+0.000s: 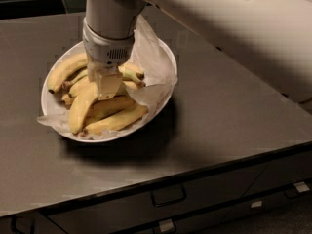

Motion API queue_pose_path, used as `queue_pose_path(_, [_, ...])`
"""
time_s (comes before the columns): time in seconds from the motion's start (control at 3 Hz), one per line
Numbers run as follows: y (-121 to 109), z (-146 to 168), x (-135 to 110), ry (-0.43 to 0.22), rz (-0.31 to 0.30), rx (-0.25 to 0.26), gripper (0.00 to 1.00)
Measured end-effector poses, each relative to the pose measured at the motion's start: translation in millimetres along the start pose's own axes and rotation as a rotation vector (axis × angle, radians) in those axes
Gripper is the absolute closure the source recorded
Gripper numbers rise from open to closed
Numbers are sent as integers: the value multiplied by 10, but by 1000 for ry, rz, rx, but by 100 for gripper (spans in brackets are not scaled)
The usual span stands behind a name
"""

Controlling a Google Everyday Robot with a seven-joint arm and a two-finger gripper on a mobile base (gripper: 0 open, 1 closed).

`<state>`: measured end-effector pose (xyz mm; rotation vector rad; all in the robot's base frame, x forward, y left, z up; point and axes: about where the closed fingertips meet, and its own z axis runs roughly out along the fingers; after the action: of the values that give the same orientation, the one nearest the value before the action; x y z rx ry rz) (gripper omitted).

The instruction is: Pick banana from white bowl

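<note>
View from above of the dark grey flat desk [234, 121] bearing the wide, shallow round white bowl [45, 99], which is lined with crumpled translucent paper [152, 57] that stands up along its right side. In the bowl lies a heap of yellow bananas. The large, curved pale yellow banana [79, 108] lies in the middle of the heap, running from the bowl's near left rim up toward the centre. A second curved banana [63, 73] lies along the far left rim, and slimmer ones [117, 121] lie across the near side. My white arm [219, 23] reaches in from the upper right, and my pale tool [108, 85] is lowered into the middle of the bowl, at the upper end of the large banana. It is partly open and closing; whether it grips anything, I cannot tell. Drawer fronts with handles [168, 197] run below the desk's near edge.
</note>
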<state>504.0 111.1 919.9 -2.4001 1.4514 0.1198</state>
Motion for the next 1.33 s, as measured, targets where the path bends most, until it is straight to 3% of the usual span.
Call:
queue_pose_path(0.33, [12,-42,-10,-12,0,20,68])
queue_pose_path(1.0, [12,-43,-10,-12,0,20,100])
queue_pose_path(1.33, [14,-125,27,-20,8,43,100])
